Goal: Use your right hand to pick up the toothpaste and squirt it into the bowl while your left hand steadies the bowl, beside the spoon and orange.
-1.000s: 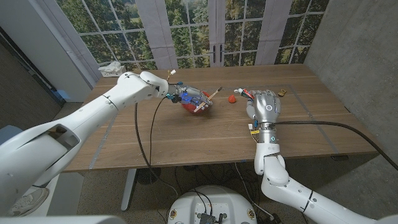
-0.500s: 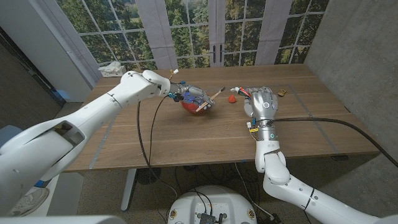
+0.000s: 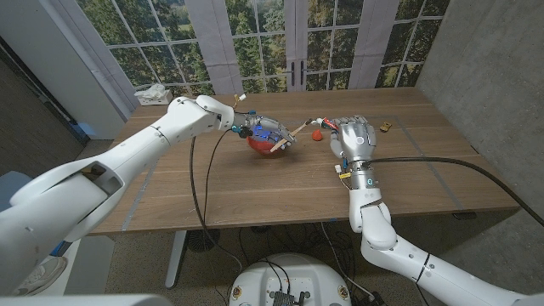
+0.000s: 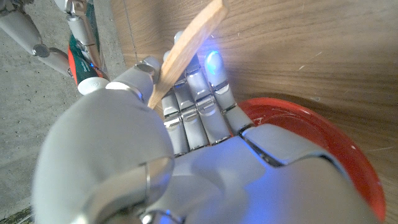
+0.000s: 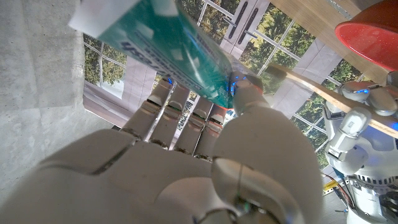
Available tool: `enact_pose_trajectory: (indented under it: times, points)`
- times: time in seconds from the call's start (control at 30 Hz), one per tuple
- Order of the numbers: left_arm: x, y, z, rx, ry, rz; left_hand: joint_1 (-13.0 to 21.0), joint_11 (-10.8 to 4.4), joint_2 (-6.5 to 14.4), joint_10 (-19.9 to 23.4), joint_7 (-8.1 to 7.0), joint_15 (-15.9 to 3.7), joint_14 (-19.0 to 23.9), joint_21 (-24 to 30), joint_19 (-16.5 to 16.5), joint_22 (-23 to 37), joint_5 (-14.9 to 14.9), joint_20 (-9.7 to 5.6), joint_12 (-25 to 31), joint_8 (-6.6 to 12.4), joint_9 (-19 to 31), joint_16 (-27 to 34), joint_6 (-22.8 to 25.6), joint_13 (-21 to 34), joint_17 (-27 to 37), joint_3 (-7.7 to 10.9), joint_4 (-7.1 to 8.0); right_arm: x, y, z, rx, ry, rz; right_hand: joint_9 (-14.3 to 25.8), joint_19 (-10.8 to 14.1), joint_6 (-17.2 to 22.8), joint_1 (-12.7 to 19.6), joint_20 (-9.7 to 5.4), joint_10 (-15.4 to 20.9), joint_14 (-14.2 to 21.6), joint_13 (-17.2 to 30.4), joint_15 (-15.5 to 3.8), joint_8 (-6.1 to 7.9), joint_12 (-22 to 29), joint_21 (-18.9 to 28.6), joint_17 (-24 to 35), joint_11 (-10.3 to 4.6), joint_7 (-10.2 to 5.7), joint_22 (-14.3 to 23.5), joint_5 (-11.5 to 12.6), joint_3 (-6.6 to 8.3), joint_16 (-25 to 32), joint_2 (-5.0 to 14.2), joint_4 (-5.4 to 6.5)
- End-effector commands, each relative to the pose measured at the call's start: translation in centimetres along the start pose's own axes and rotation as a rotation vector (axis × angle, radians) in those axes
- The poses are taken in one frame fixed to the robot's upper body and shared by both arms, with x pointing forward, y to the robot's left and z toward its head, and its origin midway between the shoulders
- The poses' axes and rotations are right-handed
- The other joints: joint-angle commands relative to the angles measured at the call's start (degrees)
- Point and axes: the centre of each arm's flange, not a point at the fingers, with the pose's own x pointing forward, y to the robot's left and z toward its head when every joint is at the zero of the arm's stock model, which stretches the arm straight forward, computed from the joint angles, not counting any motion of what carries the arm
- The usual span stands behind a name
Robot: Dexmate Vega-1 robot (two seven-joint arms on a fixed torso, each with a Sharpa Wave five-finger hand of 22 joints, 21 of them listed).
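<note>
Careful: right hand [image 3: 356, 138] fingers grip toothpaste [image 5: 176, 53], left hand [image 3: 260, 131] grips wooden spoon [image 3: 291, 132] above bowl; spoon could snag.

1. The red, round, shallow bowl [image 3: 269, 145] sits upright on the wooden worktop [image 3: 280, 187], near its middle. The left robot hand [image 3: 263, 132] is held above the bowl, its fingers reaching over it.
2. The teal-green soft plastic toothpaste tube [image 5: 177, 53] with white lettering and a white crimped end is held in the right robot hand [image 3: 357, 140], which is raised above the worktop to the right of the bowl.
3. The light wooden spoon [image 3: 291, 134] is held in the left robot hand above the bowl, its flat handle slanting up and to the right past the rim.
4. The small orange-red round fruit [image 3: 316, 133] lies on the worktop between the bowl and the right robot hand.
</note>
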Motion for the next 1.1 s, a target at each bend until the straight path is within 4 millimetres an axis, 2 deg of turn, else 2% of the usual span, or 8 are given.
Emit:
enact_pose_trajectory:
  times: [0.03,1.1]
  points:
    - [0.51,0.06,-0.31,-0.014,0.004,-0.043,6.73,-9.01,6.86,9.51,0.99,-5.5,2.11,0.2,-0.13,0.15,0.19,-5.18,-0.05,-0.23,0.24,0.26,1.26,0.36,0.06,0.11,0.06,0.49,-0.2,0.35,-0.023,-0.037,-0.007,0.28,-0.19,0.33,0.47,-2.03,0.44,0.43,0.23,-8.22,0.24,0.18,0.4,0.2,-0.22,-0.31,0.1,0.57,-0.01,-0.22,0.01,0.13]
    - [1.09,0.22,-0.22,-0.031,0.002,-0.084,6.9,-8.97,6.89,9.76,1.22,-5.51,2.05,0.22,0.03,-0.06,0.23,-5.18,-0.44,-0.66,0.57,0.33,1.43,0.5,0.15,-0.01,0.08,0.94,0.13,1.01,-0.066,-0.1,0.008,0.28,-0.28,1.02,0.98,-2.49,1.14,0.78,0.35,-8.36,0.42,-0.09,0.99,0.9,-0.26,-0.91,0.07,0.61,0.07,-1.09,0.0,0.02]
